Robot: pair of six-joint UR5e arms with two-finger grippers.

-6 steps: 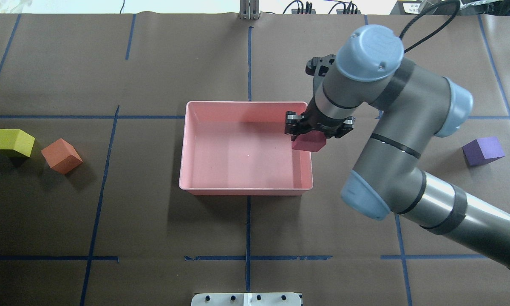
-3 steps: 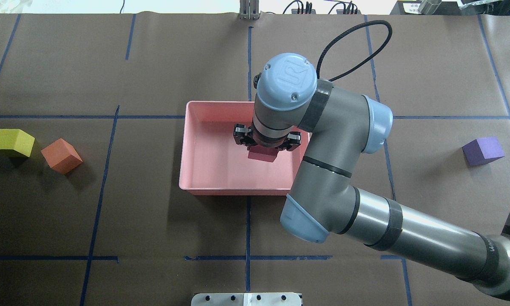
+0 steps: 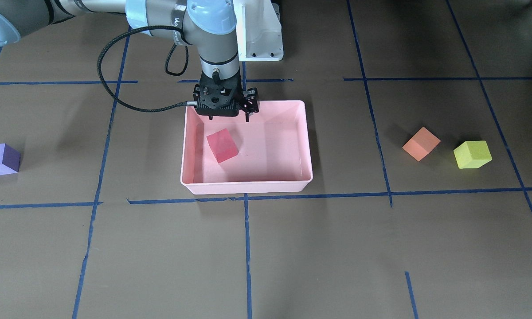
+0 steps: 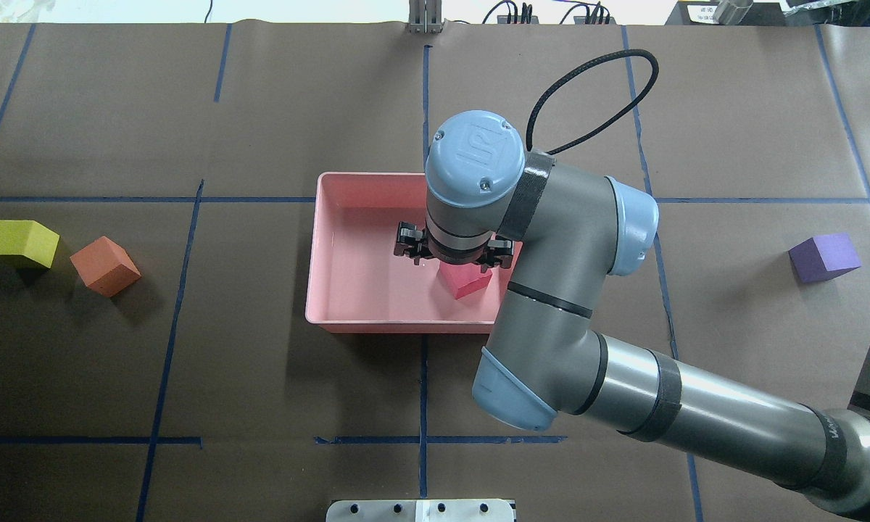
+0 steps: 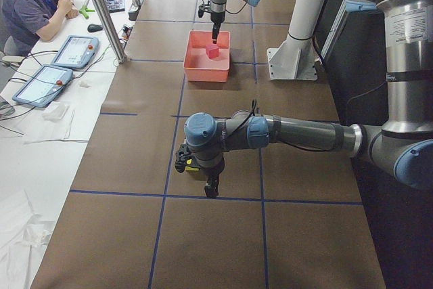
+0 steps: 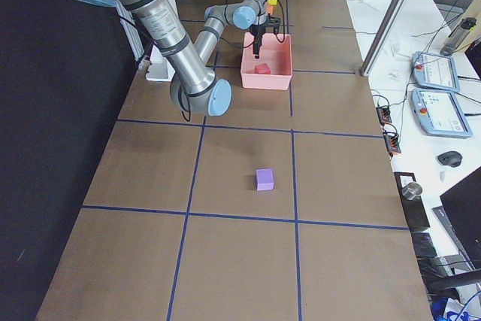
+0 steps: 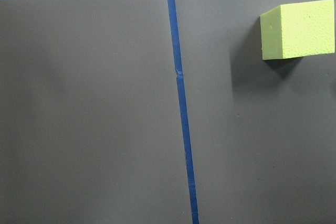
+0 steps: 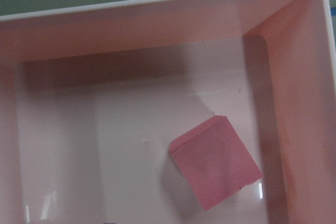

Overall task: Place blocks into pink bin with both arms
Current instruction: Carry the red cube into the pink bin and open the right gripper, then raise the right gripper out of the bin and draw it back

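Observation:
The pink bin (image 3: pixel 244 188) sits mid-table; it also shows in the overhead view (image 4: pixel 399 324). The red block (image 3: pixel 222 145) lies loose on the bin's floor, tilted, as the right wrist view (image 8: pixel 215 163) shows. My right gripper (image 3: pixel 228 116) hangs open and empty above the bin's robot-side part. The purple block (image 4: pixel 824 257) lies far on my right. The orange block (image 4: pixel 105 266) and the yellow-green block (image 4: pixel 22 243) lie far on my left. My left gripper (image 5: pixel 211 189) shows only in the exterior left view, low beside the yellow-green block (image 7: pixel 298 30); I cannot tell whether it is open or shut.
Brown paper with blue tape lines covers the table. The white pedestal base (image 3: pixel 259 31) stands behind the bin. An operator (image 5: pixel 30 5) sits at a side bench with tablets, beyond the table's far edge.
My right arm carried the red block leftward over the bin, then opened. The block has dropped from the fingers onto the bin's floor.

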